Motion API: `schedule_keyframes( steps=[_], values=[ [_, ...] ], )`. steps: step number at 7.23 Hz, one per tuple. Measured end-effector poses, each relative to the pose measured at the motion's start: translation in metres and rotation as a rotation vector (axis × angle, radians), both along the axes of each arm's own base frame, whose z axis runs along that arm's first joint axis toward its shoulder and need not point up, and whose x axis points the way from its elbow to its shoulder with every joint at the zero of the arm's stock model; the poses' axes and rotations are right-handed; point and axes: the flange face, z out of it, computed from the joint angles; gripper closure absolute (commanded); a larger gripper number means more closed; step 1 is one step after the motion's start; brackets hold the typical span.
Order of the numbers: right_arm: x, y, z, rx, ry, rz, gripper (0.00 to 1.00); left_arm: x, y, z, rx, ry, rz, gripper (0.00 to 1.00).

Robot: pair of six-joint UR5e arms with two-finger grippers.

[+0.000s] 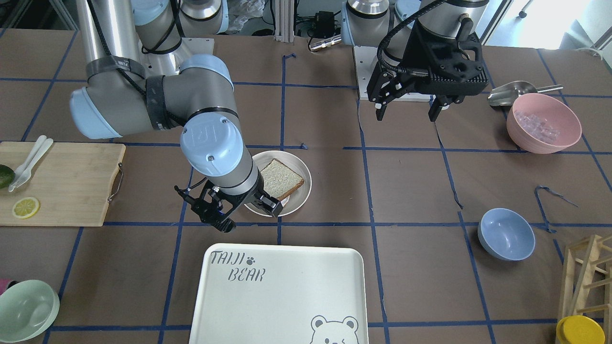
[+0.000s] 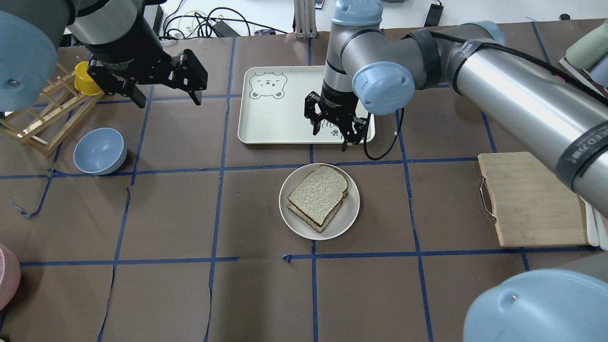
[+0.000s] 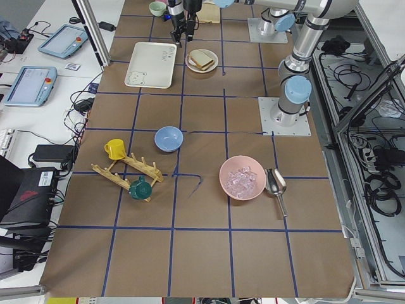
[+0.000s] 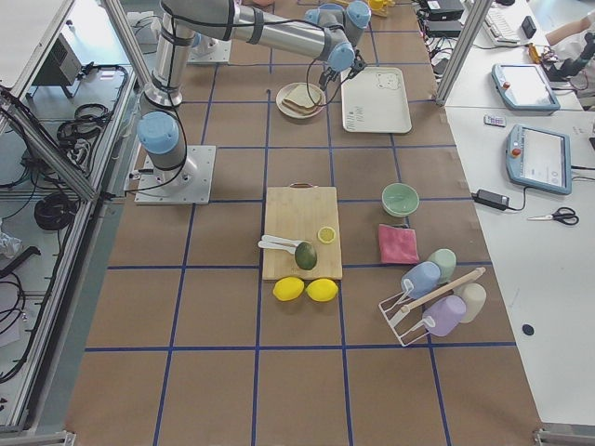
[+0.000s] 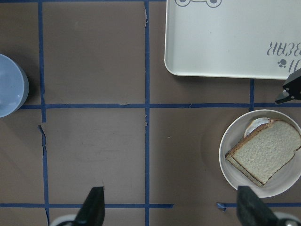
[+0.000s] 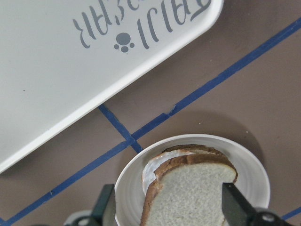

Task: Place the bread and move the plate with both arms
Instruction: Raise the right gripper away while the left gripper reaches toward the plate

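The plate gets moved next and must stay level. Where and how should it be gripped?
Pinch the plate by its raised rim from straight above, at two opposite spots that the bread leaves bare. It lies flat, so only the rim gives jaws a hold.

There are two arms [image 2: 118,28] [image 2: 513,90], two grippers [image 2: 168,97] [image 2: 332,137], one plate [image 2: 349,216], two bread slices [image 2: 316,192] and one tray [image 2: 280,123]. Three bowls show: blue [image 1: 506,234], pink [image 1: 543,123] and green [image 1: 26,310]. There are also one board [image 1: 67,184], one scoop [image 1: 511,93], one cloth [image 4: 398,243], two racks [image 3: 120,174] [image 4: 418,307], six cups [image 4: 444,316], two whole lemons [image 4: 290,289], one lemon slice [image 1: 26,207] and one dark green fruit [image 4: 306,255].
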Motion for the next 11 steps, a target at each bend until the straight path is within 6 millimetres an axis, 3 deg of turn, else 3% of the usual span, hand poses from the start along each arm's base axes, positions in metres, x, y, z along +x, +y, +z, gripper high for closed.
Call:
schedule_keyframes(
  steps=[3,5,8,11],
  values=[
    [-0.074,0.026,0.093,-0.058,0.045,0.306,0.00,-0.001,-0.005,-0.007,0.015,0.002,-0.001,0.00],
    [-0.104,0.048,0.132,-0.063,0.034,0.497,0.00,-0.003,-0.018,-0.030,0.067,0.007,0.009,0.00],
    [-0.128,0.054,0.150,-0.063,0.059,0.566,0.00,-0.014,-0.027,-0.106,0.167,0.002,0.112,0.00],
    [-0.135,0.053,0.152,-0.070,0.069,0.573,0.00,-0.064,-0.003,-0.209,0.163,0.017,0.249,0.00]
  ],
)
